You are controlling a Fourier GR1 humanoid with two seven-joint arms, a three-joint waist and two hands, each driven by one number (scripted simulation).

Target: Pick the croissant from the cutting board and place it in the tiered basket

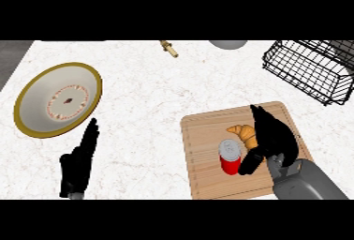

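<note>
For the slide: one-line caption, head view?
Right hand over the croissant on the cutting board, beside a red can; tiered basket waits.

Two black hands are seen: the left hand (77, 161) and the right hand (275, 136). A grey, smooth, rounded forearm (307, 180) is shown behind the right one.

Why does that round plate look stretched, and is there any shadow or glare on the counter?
Head view: the plate looks taller than wide, distorted near the picture's left side; lighting is even, no glare on the counter; the right hand partly hides the croissant on the cutting board.
</note>
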